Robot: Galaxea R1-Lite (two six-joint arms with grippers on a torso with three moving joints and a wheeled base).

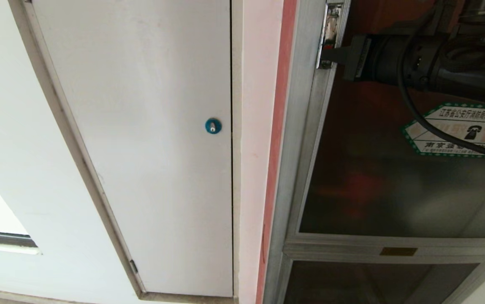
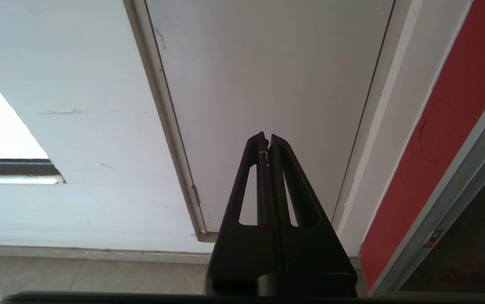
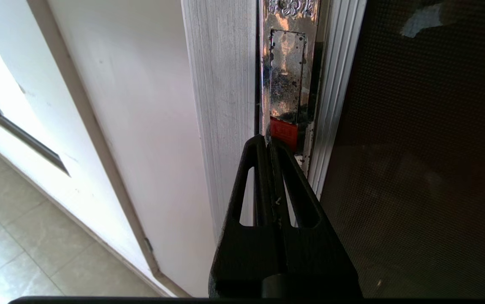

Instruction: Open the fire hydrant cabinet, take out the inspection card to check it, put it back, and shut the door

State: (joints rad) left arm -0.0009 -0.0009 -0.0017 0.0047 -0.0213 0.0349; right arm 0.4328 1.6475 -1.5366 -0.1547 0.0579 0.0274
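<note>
The fire hydrant cabinet [image 1: 305, 126] fills the right of the head view, with a silver frame and dark tinted glass. Its door [image 1: 394, 181] carries a green-edged hexagonal sticker [image 1: 457, 131] and looks closed against the frame. My right gripper [image 1: 326, 55] reaches in from the right to the door's left edge, at the metal latch [image 1: 331, 29]. In the right wrist view that gripper [image 3: 267, 141] is shut and empty. Its tips sit at the latch's red mark [image 3: 284, 131]. My left gripper [image 2: 266, 137] is shut, hanging low before the white door. The inspection card is hidden.
A white door [image 1: 149, 147] with a blue round lock [image 1: 212, 126] stands left of the cabinet, past a red wall strip [image 1: 278, 126]. Below the cabinet door is a smaller glass panel with a brass label [image 1: 398, 251] on the frame above it. Tiled floor [image 3: 14, 236] lies below.
</note>
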